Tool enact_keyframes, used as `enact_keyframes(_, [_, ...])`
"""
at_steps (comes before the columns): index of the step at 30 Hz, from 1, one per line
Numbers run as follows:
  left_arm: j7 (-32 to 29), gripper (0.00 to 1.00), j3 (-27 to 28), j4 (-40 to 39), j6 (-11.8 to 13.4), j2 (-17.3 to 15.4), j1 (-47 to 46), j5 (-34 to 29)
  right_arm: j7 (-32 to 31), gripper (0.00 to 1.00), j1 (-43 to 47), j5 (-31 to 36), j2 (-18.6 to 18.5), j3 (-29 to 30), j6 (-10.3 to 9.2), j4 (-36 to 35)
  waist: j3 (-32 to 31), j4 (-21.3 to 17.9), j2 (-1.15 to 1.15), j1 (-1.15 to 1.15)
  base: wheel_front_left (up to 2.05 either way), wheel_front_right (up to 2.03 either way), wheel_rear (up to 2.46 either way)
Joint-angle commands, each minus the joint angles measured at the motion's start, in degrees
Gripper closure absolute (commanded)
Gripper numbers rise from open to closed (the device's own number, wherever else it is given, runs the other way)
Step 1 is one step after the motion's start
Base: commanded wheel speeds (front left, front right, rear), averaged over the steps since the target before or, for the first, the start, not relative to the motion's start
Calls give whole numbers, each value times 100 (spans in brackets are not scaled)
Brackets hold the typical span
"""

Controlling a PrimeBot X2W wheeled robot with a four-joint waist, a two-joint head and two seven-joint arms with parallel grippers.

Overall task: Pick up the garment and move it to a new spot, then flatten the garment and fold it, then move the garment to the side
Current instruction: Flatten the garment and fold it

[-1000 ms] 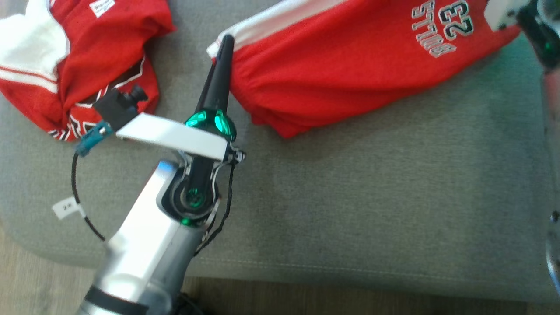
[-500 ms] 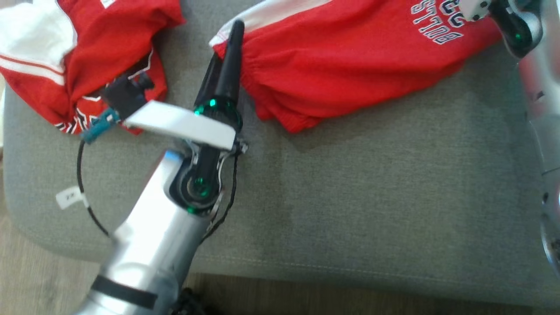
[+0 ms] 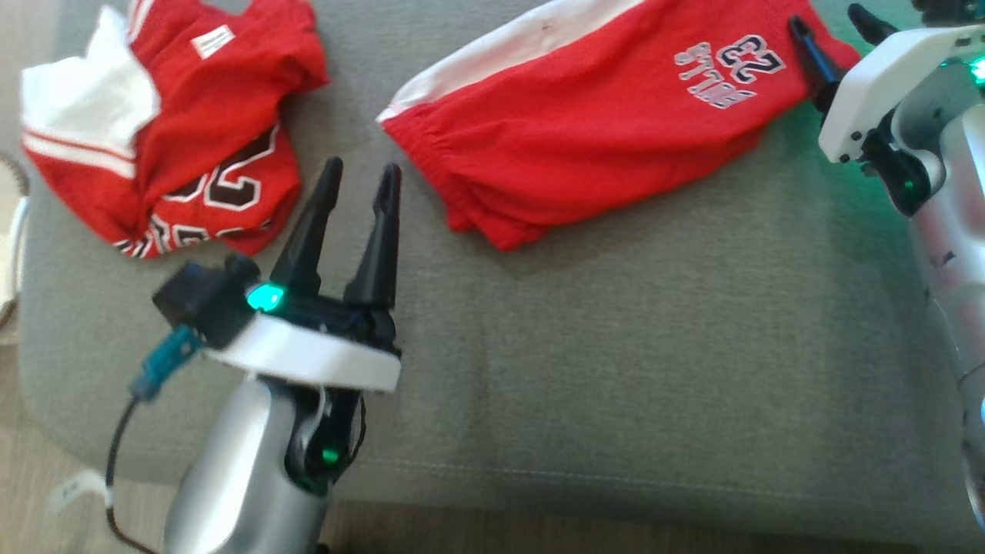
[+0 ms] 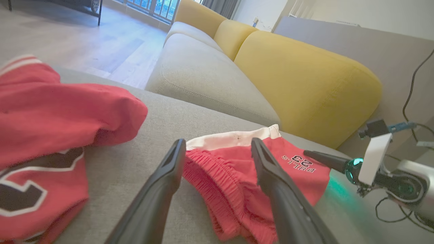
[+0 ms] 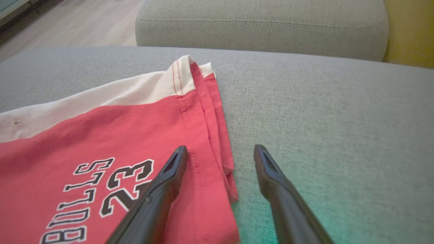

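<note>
**Both grippers spread, shorts on the cushion**

Head view: the red shorts [image 3: 600,131] lie at 12 o'clock on the grey cushion [image 3: 616,369], with a jersey [image 3: 177,154] at 10. The left gripper [image 3: 362,171], at 8, is spread and empty. The right gripper [image 3: 827,21], at 2, is spread too.

Left wrist view: the shorts [image 4: 237,176] lie at 6, behind the parted fingers [image 4: 162,183].

Right wrist view: the shorts [image 5: 101,135] lie at 8.

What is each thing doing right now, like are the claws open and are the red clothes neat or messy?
red shorts, lying flat, not held.
red jersey, crumpled in a heap.
left gripper, open and empty, near the red shorts' waistband.
right gripper, open and empty, over the red shorts' leg hem.
</note>
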State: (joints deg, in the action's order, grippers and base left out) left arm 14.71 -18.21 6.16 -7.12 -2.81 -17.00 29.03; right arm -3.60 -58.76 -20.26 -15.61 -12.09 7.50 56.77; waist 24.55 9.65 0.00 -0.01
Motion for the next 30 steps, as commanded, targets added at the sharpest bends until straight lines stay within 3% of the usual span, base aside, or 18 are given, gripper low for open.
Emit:
enact_keyframes(1, [29,0,223,-361,-36,-55,61,-257,-1,0,-117,-53,103,-39,-1,-88,-3,103,0,1,0,0,0])
enact_keyframes(8, [29,0,99,-996,-17,-12,578,-1108,37,0,-374,160,-133,233,-1,632,14,507,0,1,0,0,0])
enact_keyframes(16, [29,0,38,-1121,86,-8,740,-1181,186,0,-737,563,-284,709,-1,1432,58,779,0,1,0,0,0])
enact_keyframes(17, [29,0,38,-1116,86,-8,736,-1172,127,4,-744,575,-248,746,-1,1487,58,793,0,1,0,0,0])
enact_keyframes(18, [29,0,42,-1109,89,-8,732,-1168,57,22,-739,595,-193,749,-1,1527,53,796,0,1,0,0,0])
enact_keyframes(19, [29,0,51,-1106,97,-8,730,-1161,-32,52,-724,613,-131,734,-1,1558,45,789,0,1,0,0,0])
enact_keyframes(20, [29,0,68,-1106,111,-8,731,-1158,-108,64,-707,631,-75,714,-1,1581,33,768,0,1,0,0,0])
enact_keyframes(22, [29,0,103,-1114,138,-8,737,-1161,-201,100,-671,658,9,689,-1,1612,-7,699,0,1,0,0,0])
enact_keyframes(30, [29,0,237,-1133,151,-8,779,-1270,12,100,-573,823,40,708,-1,1653,-240,273,0,1,0,0,0])
